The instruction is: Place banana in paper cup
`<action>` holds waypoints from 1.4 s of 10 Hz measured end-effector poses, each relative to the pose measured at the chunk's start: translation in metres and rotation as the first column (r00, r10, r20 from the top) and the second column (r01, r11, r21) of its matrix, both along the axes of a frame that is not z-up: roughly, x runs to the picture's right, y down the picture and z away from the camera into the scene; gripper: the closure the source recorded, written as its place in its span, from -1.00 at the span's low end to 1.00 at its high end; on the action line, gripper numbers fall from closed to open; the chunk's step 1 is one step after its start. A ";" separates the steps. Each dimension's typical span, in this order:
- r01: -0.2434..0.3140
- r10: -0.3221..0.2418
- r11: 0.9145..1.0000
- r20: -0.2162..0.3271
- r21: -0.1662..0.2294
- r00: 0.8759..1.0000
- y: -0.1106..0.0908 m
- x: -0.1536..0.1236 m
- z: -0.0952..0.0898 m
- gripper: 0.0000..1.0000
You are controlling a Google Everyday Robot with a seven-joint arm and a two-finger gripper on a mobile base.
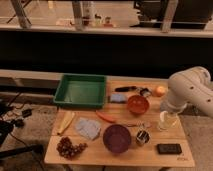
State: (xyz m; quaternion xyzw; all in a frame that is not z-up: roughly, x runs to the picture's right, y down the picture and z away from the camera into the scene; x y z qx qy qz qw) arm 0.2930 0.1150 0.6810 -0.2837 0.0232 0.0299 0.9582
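The banana [65, 122] is pale yellow and lies at the table's left edge, below the green tray [62, 95]. The paper cup [166, 121] stands upright at the right side of the table, to the right of the orange bowl [137, 104]. My white arm comes in from the right. My gripper [168, 110] hangs right over the paper cup, far from the banana. The cup's rim is partly hidden by the gripper.
A purple bowl [117, 138], a small metal cup [142, 136], an orange-red carrot piece [106, 118], a grey-blue cloth [88, 128], dark grapes [69, 147], a black flat device [169, 148], an orange fruit [160, 91] and a blue sponge [118, 98] lie on the wooden table [150, 159].
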 end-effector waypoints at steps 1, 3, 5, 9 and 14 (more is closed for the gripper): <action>0.000 0.000 1.000 0.000 0.000 1.000 0.000 0.000 0.000 -0.60; 0.000 0.000 1.000 -0.001 0.001 1.000 -0.001 0.000 0.000 -0.60; 0.004 -0.004 1.000 0.017 0.000 1.000 0.000 -0.003 -0.002 -0.60; 0.052 -0.055 0.998 0.130 0.029 0.990 0.004 -0.069 -0.010 -0.60; 0.133 -0.148 0.989 0.296 0.071 0.943 0.013 -0.180 -0.023 -0.60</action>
